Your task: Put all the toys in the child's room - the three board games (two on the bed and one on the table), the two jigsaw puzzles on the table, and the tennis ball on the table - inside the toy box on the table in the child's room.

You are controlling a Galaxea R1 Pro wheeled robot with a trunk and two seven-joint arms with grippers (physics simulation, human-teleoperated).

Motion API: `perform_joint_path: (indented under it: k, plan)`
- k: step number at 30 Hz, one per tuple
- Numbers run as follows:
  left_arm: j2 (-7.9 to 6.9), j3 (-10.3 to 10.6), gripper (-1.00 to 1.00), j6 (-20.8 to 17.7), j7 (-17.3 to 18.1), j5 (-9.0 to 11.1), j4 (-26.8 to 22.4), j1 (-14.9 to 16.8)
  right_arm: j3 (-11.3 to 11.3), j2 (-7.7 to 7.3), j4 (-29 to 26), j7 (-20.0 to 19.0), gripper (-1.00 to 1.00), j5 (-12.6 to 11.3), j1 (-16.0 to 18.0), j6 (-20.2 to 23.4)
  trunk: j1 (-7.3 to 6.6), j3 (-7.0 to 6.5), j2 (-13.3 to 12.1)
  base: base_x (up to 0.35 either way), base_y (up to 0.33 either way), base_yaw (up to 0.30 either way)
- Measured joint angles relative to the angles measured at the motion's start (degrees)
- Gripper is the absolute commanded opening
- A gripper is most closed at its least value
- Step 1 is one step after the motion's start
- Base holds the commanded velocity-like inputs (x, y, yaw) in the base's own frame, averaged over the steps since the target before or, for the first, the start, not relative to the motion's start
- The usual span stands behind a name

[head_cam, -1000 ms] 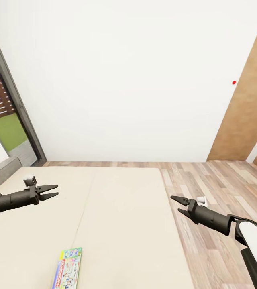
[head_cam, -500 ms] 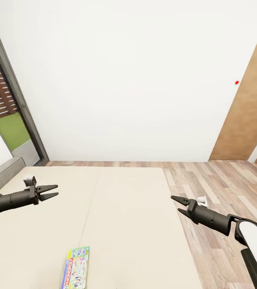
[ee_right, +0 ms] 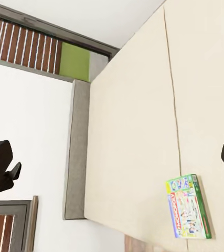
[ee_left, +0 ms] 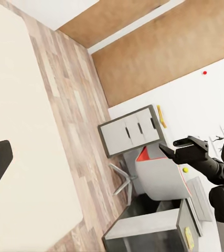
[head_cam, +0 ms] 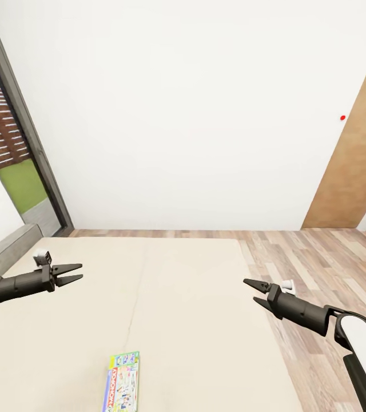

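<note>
Both hands hang empty over the bed [head_cam: 177,297], fingers spread: my left hand [head_cam: 75,273] and right hand [head_cam: 251,290]. One board game [head_cam: 121,382] lies flat on the mattress, below and between them, well apart from either, its near end cut off in the head view. Beyond my right hand I see wood floor [head_cam: 320,257]; ahead, a white wall [head_cam: 177,114].

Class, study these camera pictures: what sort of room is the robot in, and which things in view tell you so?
Most likely a bedroom, probably a child's. A wide bed with a plain beige mattress takes up much of the head view, a colourful board game box lies on it, and wood-plank floor runs beside it below plain white walls.
</note>
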State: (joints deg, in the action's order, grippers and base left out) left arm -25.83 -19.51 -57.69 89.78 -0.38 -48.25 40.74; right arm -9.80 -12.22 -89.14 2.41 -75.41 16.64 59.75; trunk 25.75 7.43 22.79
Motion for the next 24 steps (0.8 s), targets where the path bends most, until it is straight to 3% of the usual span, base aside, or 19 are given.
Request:
perform_joint_path:
  k: [11,13,14,15,19,20,23,24]
  plan:
    - [0.33,0.3,1.0,-0.1,0.0,-0.4,0.1,0.0,0.5,0.05,-0.3,0.6,1.0,0.2,0.0,0.0,0.0,0.0,0.0,0.0,0.006,0.0]
    - [0.5,0.4,1.0,-0.1,-1.5,-0.8,0.1,0.0,0.6,0.07,-0.4,0.7,1.0,0.2,0.0,0.0,0.0,0.0,0.0,0.0,0.0,0.0]
    - [1.79,0.5,1.0,-0.1,-11.6,-1.8,0.5,0.1,1.5,0.09,-0.8,2.0,1.0,0.4,0.0,-0.1,0.0,0.0,0.0,0.0,0.0,0.0]
    - [2.93,0.5,1.0,-0.1,-16.6,-1.9,0.6,0.1,2.4,0.06,-0.8,3.1,1.0,0.6,0.1,0.0,0.01,0.0,0.0,0.0,0.0,0.0]
    - [6.49,0.5,1.0,0.3,-30.9,-1.9,0.9,0.5,6.3,0.05,-1.2,8.2,1.0,0.6,0.8,0.0,0.0,0.0,0.0,0.0,0.0,0.0]
    - [7.08,0.5,1.0,0.6,-33.1,-1.8,0.9,0.5,7.0,0.06,-1.2,9.1,1.0,0.6,1.0,0.0,0.0,0.0,0.0,0.0,0.0,0.0]
    - [10.4,0.5,1.0,4.2,-44.2,-1.9,1.8,0.7,9.9,0.23,-1.4,15.2,1.0,0.6,2.9,0.1,0.0,0.0,0.0,0.0,0.0,0.0]
    - [10.85,0.5,1.0,4.8,-46.0,-1.9,2.1,0.7,10.3,0.31,-1.4,16.3,1.0,0.6,3.2,0.2,0.0,0.0,0.0,0.0,0.0,0.0]
